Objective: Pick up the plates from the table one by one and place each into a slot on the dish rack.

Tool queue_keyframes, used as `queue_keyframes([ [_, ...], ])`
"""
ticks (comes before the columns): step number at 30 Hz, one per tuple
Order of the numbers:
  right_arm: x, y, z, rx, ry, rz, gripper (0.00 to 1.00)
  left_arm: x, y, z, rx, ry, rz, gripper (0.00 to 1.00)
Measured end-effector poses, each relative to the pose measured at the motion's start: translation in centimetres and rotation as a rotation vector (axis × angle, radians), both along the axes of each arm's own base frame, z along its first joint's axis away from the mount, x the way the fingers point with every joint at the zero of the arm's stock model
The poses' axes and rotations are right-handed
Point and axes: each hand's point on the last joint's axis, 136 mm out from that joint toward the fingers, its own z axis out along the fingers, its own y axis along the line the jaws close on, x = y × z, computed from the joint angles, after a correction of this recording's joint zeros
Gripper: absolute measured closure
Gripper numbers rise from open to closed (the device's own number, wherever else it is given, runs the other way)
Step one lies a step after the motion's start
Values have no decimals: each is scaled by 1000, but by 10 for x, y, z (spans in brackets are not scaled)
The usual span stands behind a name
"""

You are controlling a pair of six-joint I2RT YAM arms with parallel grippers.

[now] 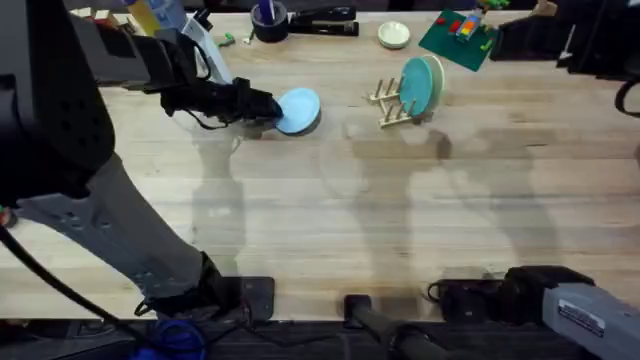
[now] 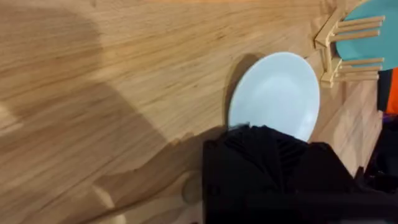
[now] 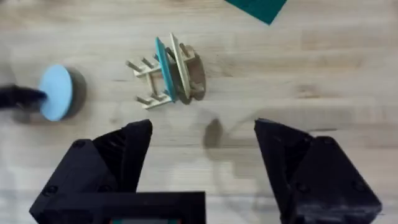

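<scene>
Left tool (image 1: 268, 108) seemingly gripping light blue plate (image 1: 300, 110) — right tool (image 3: 202, 162) agape

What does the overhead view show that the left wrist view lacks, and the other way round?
Overhead alone: small white bowl, green building-block baseplate, and pale cream-green plate slotted behind the teal one.
Left wrist alone: the left tool's black finger overlapping the plate's rim, close up.
Both: light blue round plastic plate, wooden peg dish rack, teal plate.
</scene>
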Motion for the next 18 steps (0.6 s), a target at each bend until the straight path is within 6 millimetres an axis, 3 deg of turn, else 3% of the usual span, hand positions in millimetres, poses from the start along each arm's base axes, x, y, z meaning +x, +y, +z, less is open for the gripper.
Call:
queue_keyframes([
  [8, 1, 15, 0, 178, 27, -66, 7, 0, 0, 0, 0, 0, 0, 960],
  [18, 21, 69, -16, 272, 84, 93, 7, 0, 0, 0, 0, 0, 0, 961],
])
